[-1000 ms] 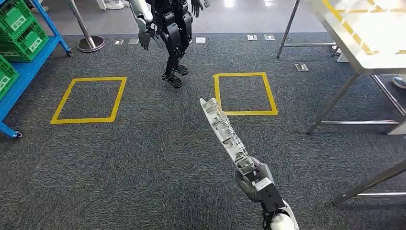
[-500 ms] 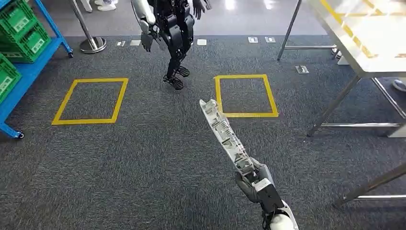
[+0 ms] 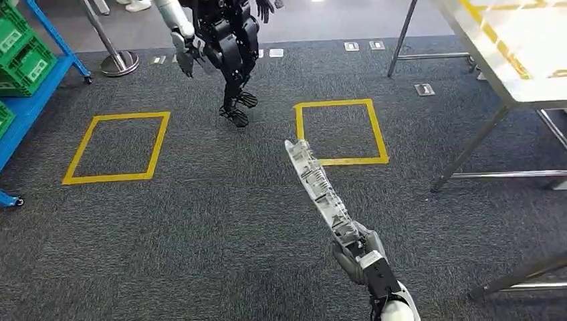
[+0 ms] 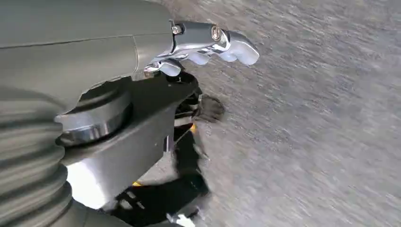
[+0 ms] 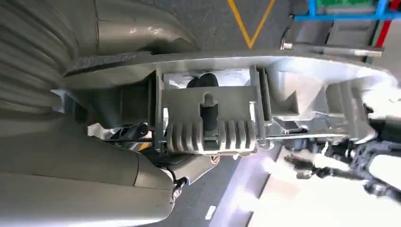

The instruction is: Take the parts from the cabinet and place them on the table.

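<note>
Evidently stiff and light, the long grey part (image 3: 317, 188) juts from the right hand (image 3: 354, 253), which grips one end, so it may lever.

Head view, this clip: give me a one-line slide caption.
Right robot hand holds a long silver part above grey carpet, table to its right.

Robotics lab: taped floor squares (image 3: 115, 148); another humanoid (image 3: 224, 40); steel table (image 3: 515, 53).

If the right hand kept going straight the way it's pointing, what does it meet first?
Likely nothing solid soon. The right hand holds a long grey part aimed over carpet toward the yellow floor square; the table sits off to the side. Depth is unclear.
</note>
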Motion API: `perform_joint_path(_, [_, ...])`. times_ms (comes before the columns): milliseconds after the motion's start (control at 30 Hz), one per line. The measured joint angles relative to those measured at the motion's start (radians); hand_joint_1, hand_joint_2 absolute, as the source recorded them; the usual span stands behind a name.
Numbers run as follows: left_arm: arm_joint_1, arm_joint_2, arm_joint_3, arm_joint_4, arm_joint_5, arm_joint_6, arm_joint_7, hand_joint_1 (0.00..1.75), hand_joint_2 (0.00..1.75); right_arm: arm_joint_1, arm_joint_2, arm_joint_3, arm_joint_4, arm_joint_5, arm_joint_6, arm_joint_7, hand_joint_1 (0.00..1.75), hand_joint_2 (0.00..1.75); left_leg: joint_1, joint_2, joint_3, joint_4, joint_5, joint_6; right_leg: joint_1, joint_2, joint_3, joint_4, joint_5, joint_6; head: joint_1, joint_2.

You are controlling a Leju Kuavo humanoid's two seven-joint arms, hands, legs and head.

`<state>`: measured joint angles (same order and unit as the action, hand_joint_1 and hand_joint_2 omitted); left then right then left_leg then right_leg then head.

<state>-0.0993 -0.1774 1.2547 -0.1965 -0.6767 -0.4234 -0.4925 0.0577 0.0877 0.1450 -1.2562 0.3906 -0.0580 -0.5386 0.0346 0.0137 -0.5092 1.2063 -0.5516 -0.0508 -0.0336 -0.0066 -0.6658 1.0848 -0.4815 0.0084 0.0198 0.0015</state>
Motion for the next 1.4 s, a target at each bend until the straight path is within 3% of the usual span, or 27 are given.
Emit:
perform_joint_path(33, [0.0, 0.0, -0.001, 0.0, -0.001, 0.0, -0.001, 0.0, 1.75, 0.0, 0.0, 0.0, 0.0, 0.0, 0.0, 0.001, 1.75, 1.75, -0.001, -0.001, -0.075, 0.094, 0.013, 0.003, 0.003, 0.001, 0.022, -0.008, -0.013, -0.006, -0.003, 0.0])
perform_joint_path(67, [0.004, 0.0, -0.002, 0.0, -0.003, 0.002, -0.003, 0.0, 1.75, 0.0, 0.0, 0.0, 0.0, 0.0, 0.001, 0.0, 1.75, 1.75, -0.005, -0.002, -0.136, 0.154, -0.02, 0.005, 0.005, 0.003, 0.046, -0.015, -0.017, -0.009, -0.007, 0.0])
perform_joint_path(133, [0.013, 0.0, -0.005, 0.001, -0.02, 0.015, -0.014, 0.0, 1.75, 0.0, 0.0, 0.0, 0.0, 0.002, 0.003, -0.001, 1.75, 1.75, -0.016, -0.007, -0.209, 0.163, -0.153, 0.017, 0.012, 0.016, 0.106, -0.034, -0.043, -0.017, -0.011, 0.0])
perform_joint_path(200, [0.013, -0.001, -0.013, 0.001, -0.03, 0.029, -0.022, 0.0, 1.75, -0.001, 0.0, 0.0, 0.0, 0.003, 0.002, -0.001, 1.75, 1.75, -0.025, -0.012, -0.244, 0.104, -0.239, 0.031, 0.018, 0.026, 0.162, -0.046, -0.073, -0.019, -0.011, 0.0])
perform_joint_path(233, [0.012, -0.001, -0.016, 0.001, -0.031, 0.034, -0.023, 0.0, 1.75, -0.003, 0.0, 0.0, 0.0, 0.003, 0.002, -0.001, 1.75, 1.75, -0.032, -0.014, -0.251, 0.05, -0.209, 0.042, 0.02, 0.03, 0.19, -0.047, -0.092, -0.018, -0.012, 0.0])
perform_joint_path(267, [0.013, -0.001, -0.019, 0.001, -0.031, 0.04, -0.022, 0.0, 1.75, -0.004, 0.0, 0.0, 0.0, 0.003, 0.002, -0.001, 1.75, 1.75, -0.04, -0.018, -0.251, -0.026, -0.084, 0.054, 0.021, 0.031, 0.213, -0.048, -0.113, -0.017, -0.013, 0.0])
perform_joint_path(300, [0.016, 0.001, -0.019, 0.001, -0.031, 0.041, -0.022, 0.0, 1.75, -0.005, 0.0, 0.0, 0.0, 0.003, 0.002, -0.001, 1.75, 1.75, -0.048, -0.022, -0.254, -0.104, 0.099, 0.063, 0.021, 0.035, 0.225, -0.048, -0.131, -0.015, -0.015, 0.0])
perform_joint_path(333, [0.016, 0.003, -0.019, 0.002, -0.031, 0.042, -0.021, 0.0, 1.75, -0.007, 0.0, 0.0, 0.002, 0.003, 0.002, -0.001, 1.75, 1.75, -0.058, -0.026, -0.269, -0.129, 0.159, 0.064, 0.027, 0.047, 0.232, -0.037, -0.148, -0.007, -0.017, 0.0])
perform_joint_path(400, [0.017, 0.003, -0.02, 0.002, -0.032, 0.043, -0.018, 0.0, 1.75, -0.008, 0.0, 0.0, 0.002, 0.004, 0.002, -0.001, 1.75, 1.75, -0.058, -0.032, -0.253, -0.117, 0.203, 0.074, 0.029, 0.052, 0.245, -0.045, -0.175, 0.0, -0.017, 0.0])
perform_joint_path(467, [0.005, 0.001, -0.022, 0.002, -0.032, 0.043, -0.019, 0.0, 1.75, -0.011, 0.0, 0.0, 0.002, 0.005, 0.003, -0.001, 1.75, 1.75, -0.05, -0.032, -0.245, -0.131, 0.193, 0.087, 0.025, 0.049, 0.261, -0.057, -0.189, 0.011, -0.018, 0.0])
perform_joint_path(500, [0.001, 0.0, -0.023, 0.001, -0.032, 0.043, -0.019, 0.0, 1.75, -0.011, -0.001, 0.0, 0.002, 0.005, 0.002, 0.0, 1.75, 1.75, -0.051, -0.033, -0.237, -0.135, 0.187, 0.093, 0.027, 0.031, 0.254, -0.035, -0.2, 0.014, -0.018, 0.0])
perform_joint_path(533, [-0.002, 0.001, -0.025, 0.001, -0.032, 0.043, -0.019, 0.0, 1.75, -0.014, -0.001, 0.0, 0.002, 0.005, 0.002, -0.001, 1.75, 1.75, -0.051, -0.032, -0.23, -0.137, 0.18, 0.101, 0.029, 0.019, 0.222, 0.021, -0.229, 0.017, -0.014, 0.0])
perform_joint_path(600, [-0.002, -0.001, -0.026, 0.001, -0.032, 0.043, -0.018, 0.0, 1.75, -0.016, 0.0, 0.0, 0.002, 0.005, 0.003, -0.002, 1.75, 1.75, -0.051, -0.031, -0.22, -0.137, 0.164, 0.104, 0.028, 0.015, 0.121, 0.176, -0.284, 0.023, -0.013, 0.0])
perform_joint_path(633, [-0.002, -0.002, -0.026, 0.001, -0.032, 0.043, -0.017, 0.0, 1.75, -0.016, -0.001, 0.0, 0.002, 0.005, 0.002, -0.002, 1.75, 1.75, -0.051, -0.031, -0.216, -0.136, 0.158, 0.105, 0.028, 0.015, 0.079, 0.227, -0.291, 0.024, -0.012, 0.0])
perform_joint_path(667, [-0.001, -0.002, -0.027, 0.001, -0.032, 0.043, -0.016, 0.0, 1.75, -0.016, -0.001, 0.0, 0.002, 0.005, 0.002, -0.002, 1.75, 1.75, -0.051, -0.031, -0.208, -0.136, 0.15, 0.105, 0.028, 0.015, 0.045, 0.246, -0.271, 0.024, -0.011, 0.0])
perform_joint_path(700, [0.0, -0.002, -0.027, 0.002, -0.032, 0.043, -0.016, 0.0, 1.75, -0.016, -0.002, 0.0, 0.002, 0.005, 0.002, -0.002, 1.75, 1.75, -0.051, -0.032, -0.199, -0.136, 0.144, 0.106, 0.029, 0.015, 0.04, 0.215, -0.226, 0.021, -0.011, 0.0])
perform_joint_path(767, [0.001, -0.003, -0.028, 0.002, -0.034, 0.045, -0.016, 0.0, 1.75, -0.016, -0.003, 0.0, 0.002, 0.005, 0.002, -0.001, 1.75, 1.75, -0.051, -0.034, -0.179, -0.135, 0.132, 0.104, 0.032, 0.015, 0.08, 0.06, -0.103, 0.01, -0.007, 0.0])
perform_joint_path(800, [0.002, -0.004, -0.029, 0.002, -0.035, 0.046, -0.016, 0.0, 1.75, -0.017, -0.003, 0.0, 0.002, 0.005, 0.002, -0.002, 1.75, 1.75, -0.051, -0.034, -0.176, -0.136, 0.129, 0.101, 0.037, 0.011, 0.099, -0.015, -0.059, 0.001, -0.006, 0.0])
perform_joint_path(867, [-0.002, -0.005, -0.031, 0.002, -0.036, 0.048, -0.016, 0.0, 1.75, -0.02, -0.002, 0.0, 0.002, 0.006, 0.002, -0.002, 1.75, 1.75, -0.055, -0.037, -0.176, -0.133, 0.128, 0.091, 0.04, 0.011, 0.097, -0.029, -0.057, -0.002, -0.007, 0.0])
perform_joint_path(933, [0.0, -0.005, -0.035, 0.003, -0.036, 0.048, -0.016, 0.0, 1.75, -0.021, -0.003, 0.0, 0.002, 0.006, 0.002, -0.003, 1.75, 1.75, -0.056, -0.035, -0.173, -0.136, 0.124, 0.096, 0.039, 0.012, 0.099, -0.035, -0.055, 0.0, -0.007, 0.0])
perform_joint_path(967, [0.001, -0.005, -0.036, 0.003, -0.038, 0.048, -0.017, 0.0, 1.75, -0.021, -0.003, 0.0, 0.002, 0.005, 0.0, -0.002, 1.75, 1.75, -0.056, -0.035, -0.171, -0.138, 0.124, 0.089, 0.04, 0.013, 0.1, -0.035, -0.056, -0.001, -0.007, 0.0])
perform_joint_path(1067, [0.003, -0.005, -0.036, 0.003, -0.041, 0.048, -0.02, 0.0, 1.75, -0.02, -0.003, 0.0, 0.002, 0.005, -0.001, -0.002, 1.75, 1.75, -0.056, -0.035, -0.167, -0.142, 0.127, 0.085, 0.039, 0.014, 0.101, -0.035, -0.055, -0.005, -0.007, 0.0])
perform_joint_path(1400, [0.004, -0.003, -0.037, 0.003, -0.049, 0.041, -0.026, 0.0, 1.75, -0.02, -0.003, 0.0, 0.002, 0.006, 0.001, -0.002, 1.75, 1.75, -0.056, -0.035, -0.167, -0.144, 0.123, 0.081, 0.037, 0.015, 0.103, -0.037, -0.058, -0.01, -0.007, 0.0])
